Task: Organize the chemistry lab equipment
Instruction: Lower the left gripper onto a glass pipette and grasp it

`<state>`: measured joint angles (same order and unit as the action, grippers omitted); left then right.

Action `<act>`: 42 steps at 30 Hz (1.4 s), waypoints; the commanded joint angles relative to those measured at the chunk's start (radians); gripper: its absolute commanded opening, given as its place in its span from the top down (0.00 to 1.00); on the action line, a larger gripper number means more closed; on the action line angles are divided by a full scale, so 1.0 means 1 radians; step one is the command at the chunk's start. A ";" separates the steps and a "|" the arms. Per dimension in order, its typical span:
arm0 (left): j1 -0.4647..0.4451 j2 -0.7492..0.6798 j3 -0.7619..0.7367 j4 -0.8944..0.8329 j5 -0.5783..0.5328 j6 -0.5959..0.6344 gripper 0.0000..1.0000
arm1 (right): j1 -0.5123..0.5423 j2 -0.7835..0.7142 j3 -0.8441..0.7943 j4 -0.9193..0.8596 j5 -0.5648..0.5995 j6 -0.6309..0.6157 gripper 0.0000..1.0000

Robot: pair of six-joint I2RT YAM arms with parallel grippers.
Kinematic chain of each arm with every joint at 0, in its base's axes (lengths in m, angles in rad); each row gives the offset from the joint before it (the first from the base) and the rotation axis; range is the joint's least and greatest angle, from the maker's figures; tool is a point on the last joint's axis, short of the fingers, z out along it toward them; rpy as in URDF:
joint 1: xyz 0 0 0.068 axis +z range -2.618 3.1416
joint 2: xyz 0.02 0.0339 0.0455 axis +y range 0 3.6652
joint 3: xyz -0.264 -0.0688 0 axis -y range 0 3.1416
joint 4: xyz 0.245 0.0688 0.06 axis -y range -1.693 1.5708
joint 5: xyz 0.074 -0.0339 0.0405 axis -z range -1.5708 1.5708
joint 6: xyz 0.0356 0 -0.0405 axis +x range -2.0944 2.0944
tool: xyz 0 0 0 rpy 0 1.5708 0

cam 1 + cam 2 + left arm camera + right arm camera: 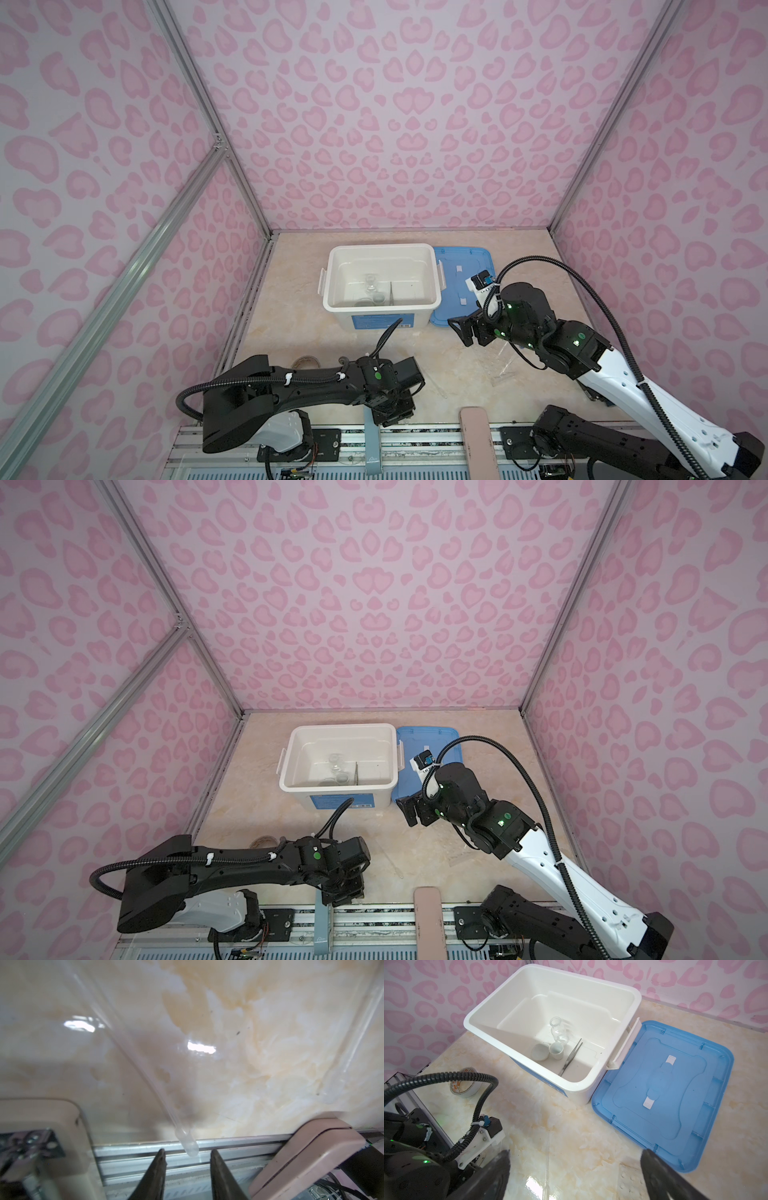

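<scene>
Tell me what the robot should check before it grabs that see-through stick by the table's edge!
1. Aim: ok. The rounded end of the clear stick shows between the fingers of the left gripper.
2. Grip: not ok. The fingers are apart and not yet touching the stick.
3. Box open: ok. The tub has its blue lid lying beside it.
4. Room inside: ok. Only the tweezers, white dishes and glass bottle lie in it.
5. Other arm clear: ok. The right gripper hovers open and empty near the lid.
6. Stick slippery: cannot tell.
</scene>
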<state>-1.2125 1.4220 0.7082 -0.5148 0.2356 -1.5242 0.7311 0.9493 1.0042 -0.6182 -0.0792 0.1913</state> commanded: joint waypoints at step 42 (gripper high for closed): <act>0.073 -0.099 0.111 -0.200 -0.252 0.056 0.98 | 0.001 -0.029 -0.062 0.081 -0.036 0.032 0.02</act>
<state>-1.1439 1.3708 0.8036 -0.6090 0.0956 -1.4612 0.7307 0.9146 0.9466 -0.5831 -0.0891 0.2115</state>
